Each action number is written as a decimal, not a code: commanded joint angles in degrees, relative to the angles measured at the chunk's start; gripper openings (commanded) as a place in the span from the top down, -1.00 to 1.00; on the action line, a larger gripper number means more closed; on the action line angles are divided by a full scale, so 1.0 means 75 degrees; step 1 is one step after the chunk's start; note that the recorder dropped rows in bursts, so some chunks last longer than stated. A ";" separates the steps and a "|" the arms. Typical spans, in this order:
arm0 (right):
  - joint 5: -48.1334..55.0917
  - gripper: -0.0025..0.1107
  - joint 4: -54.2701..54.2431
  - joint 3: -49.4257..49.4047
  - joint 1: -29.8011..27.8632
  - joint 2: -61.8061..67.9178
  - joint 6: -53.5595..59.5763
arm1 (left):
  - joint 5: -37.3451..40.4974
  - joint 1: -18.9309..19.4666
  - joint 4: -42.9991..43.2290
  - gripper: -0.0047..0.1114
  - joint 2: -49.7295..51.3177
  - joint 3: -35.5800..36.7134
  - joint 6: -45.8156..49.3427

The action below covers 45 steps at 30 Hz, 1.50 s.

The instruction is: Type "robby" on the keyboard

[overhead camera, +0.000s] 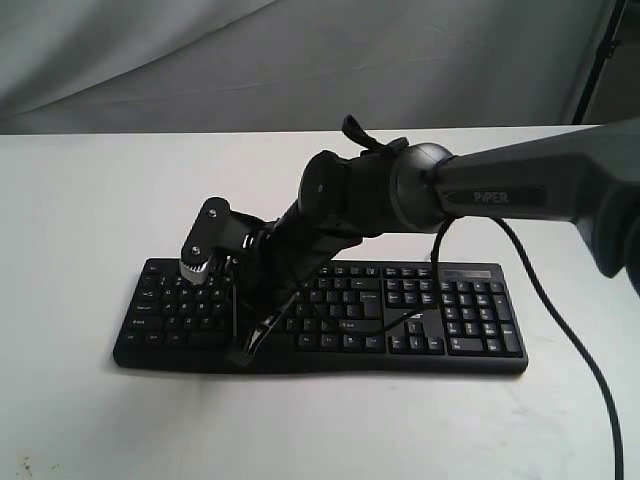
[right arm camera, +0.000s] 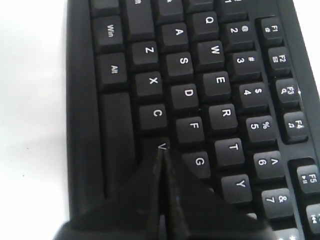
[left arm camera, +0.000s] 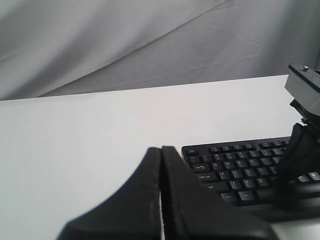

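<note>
**Keyboard beneath my right gripper, tip at the V key**

Keyboard, black with white legends, lies flat on a white table. Its long axis runs side to side across the exterior view. My right gripper reaches across the middle to the letter half. Its fingers are pressed together on nothing and point down like a stylus. The tip sits at the V key; I cannot tell whether it touches. The R key lies two rows up, toward the number row. B is hidden under my fingers, probably just beside V. My left gripper, also clenched and empty, hangs over bare table beyond the keyboard's Esc end, so the right arm is much nearer. Grey cloth hangs behind the table.
</note>
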<state>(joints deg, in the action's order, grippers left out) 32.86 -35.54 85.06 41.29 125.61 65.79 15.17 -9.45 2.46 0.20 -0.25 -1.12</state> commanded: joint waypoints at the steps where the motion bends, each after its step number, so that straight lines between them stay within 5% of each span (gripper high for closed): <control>1: -0.0032 0.96 0.0052 -0.0044 0.0000 -0.0007 -0.0038 | -0.0041 -0.0049 0.0036 0.92 -0.0026 0.0033 -0.0021; 45: 0.0081 0.96 0.0061 -0.0044 -0.0012 0.0101 -0.0036 | -0.0041 -0.0049 0.0036 0.92 -0.0026 0.0033 -0.0021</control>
<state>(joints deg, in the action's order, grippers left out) 32.86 -35.43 85.06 41.29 126.35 65.52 15.17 -9.45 2.46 0.20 -0.25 -1.12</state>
